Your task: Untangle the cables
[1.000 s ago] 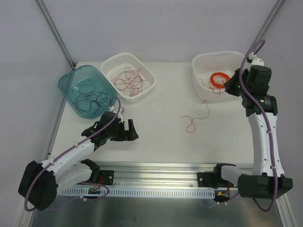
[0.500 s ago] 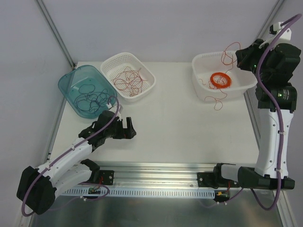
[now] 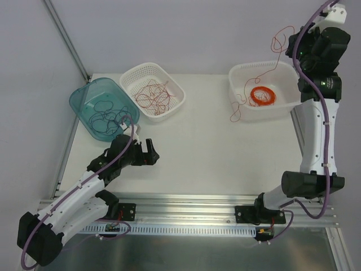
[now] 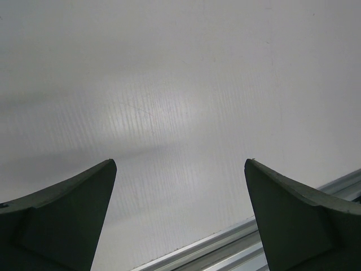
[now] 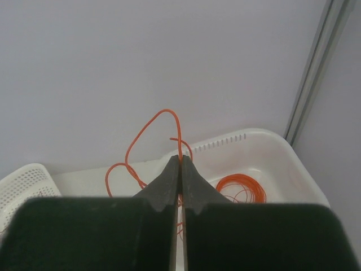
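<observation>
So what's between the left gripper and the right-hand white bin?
Bare table in the top view; only the tail of the held cable dangles by the bin.

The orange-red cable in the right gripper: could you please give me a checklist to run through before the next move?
1. Right gripper shut on the orange-red cable: ok.
2. Cable lifted fully clear of the white tub: not ok; it trails down across the tub and its tail hangs outside the near left corner.
3. Cable free of the orange coil ring: cannot tell.
4. Tail off the table: cannot tell.
5. Left gripper open and empty: ok.
6. Left gripper over bare table: ok.
</observation>
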You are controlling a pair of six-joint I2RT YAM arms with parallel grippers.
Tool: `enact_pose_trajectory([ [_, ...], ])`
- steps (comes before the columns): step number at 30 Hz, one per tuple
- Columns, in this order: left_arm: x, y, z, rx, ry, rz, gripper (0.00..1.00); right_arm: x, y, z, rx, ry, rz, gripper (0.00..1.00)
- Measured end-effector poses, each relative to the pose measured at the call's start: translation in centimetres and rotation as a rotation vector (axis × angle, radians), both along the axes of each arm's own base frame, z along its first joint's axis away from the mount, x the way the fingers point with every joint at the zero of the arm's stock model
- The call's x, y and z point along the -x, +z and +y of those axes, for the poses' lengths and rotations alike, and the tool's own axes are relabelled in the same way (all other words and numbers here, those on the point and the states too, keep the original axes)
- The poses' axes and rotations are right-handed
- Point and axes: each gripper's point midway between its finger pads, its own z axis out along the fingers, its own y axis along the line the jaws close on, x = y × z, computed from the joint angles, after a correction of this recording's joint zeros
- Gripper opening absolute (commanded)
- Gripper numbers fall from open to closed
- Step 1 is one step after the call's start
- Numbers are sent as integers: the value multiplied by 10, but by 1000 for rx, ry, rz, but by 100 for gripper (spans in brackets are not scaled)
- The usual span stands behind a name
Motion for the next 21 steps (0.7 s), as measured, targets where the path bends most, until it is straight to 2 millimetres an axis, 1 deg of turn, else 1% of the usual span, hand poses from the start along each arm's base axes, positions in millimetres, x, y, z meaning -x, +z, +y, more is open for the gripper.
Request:
enact_pose_trajectory([
  [2,1,-1,2,-2,9,-1,98,-20,-20,-7,-3,-27,39,2],
  [4,3,-4,5,-6,21,3,98,-37,-47,-14,-8,-57,93,3],
  [5,4,-4,7,-6,29,4,98,-45,-66,-20,-18,-77,131,6],
  [6,4,-5,8,-5,36,6,98,-54,-86,-24,-30,-94,172,11],
  [7,5,-6,8,-2,41,8,98,-61,-106,-30,-44,-116,214,28],
  [8,6,-6,9,1,45,8,98,-68,-127,-35,-64,-134,259,38],
  [9,6,-6,9,3,47,8,98,-75,-147,-42,-76,-156,304,49],
  [11,7,-4,9,8,51,4,98,-84,-183,-51,-90,-182,388,55],
  [12,7,-4,9,10,52,3,98,-86,-201,-54,-97,-191,436,59],
  [13,6,-4,10,10,56,3,98,-86,-218,-56,-104,-197,483,61],
  [15,6,-4,10,9,60,3,98,-81,-245,-56,-113,-196,552,63],
  [17,6,-5,11,4,66,5,99,-69,-262,-48,-125,-170,593,63],
  [19,6,-5,12,0,69,7,99,-53,-272,-36,-134,-135,618,64],
  [21,6,-6,13,-2,72,7,99,-34,-273,-21,-135,-98,626,64],
])
